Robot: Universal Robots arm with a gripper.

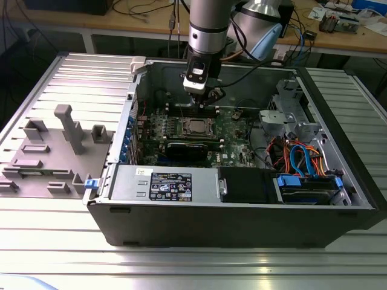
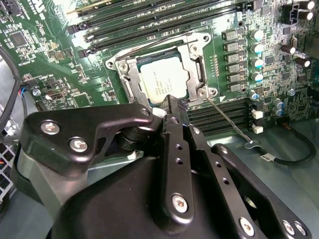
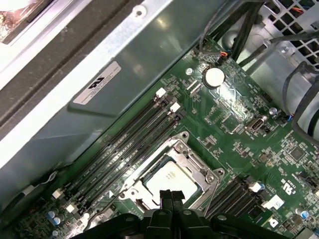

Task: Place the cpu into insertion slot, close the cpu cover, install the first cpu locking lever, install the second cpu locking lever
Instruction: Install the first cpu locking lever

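Silver-grey cpu, green circuit board, black pincer, dark grey case

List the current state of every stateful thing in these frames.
cpu: seated flat, framed by the cover.
cpu cover: closed over the cpu.
locking lever: appears unlatched, angled away from the cover.
pincer: shut, tip at the cover's edge.
computer case: open, side panel off.

cpu inside the cpu cover window, on the board, between two banks of memory slots
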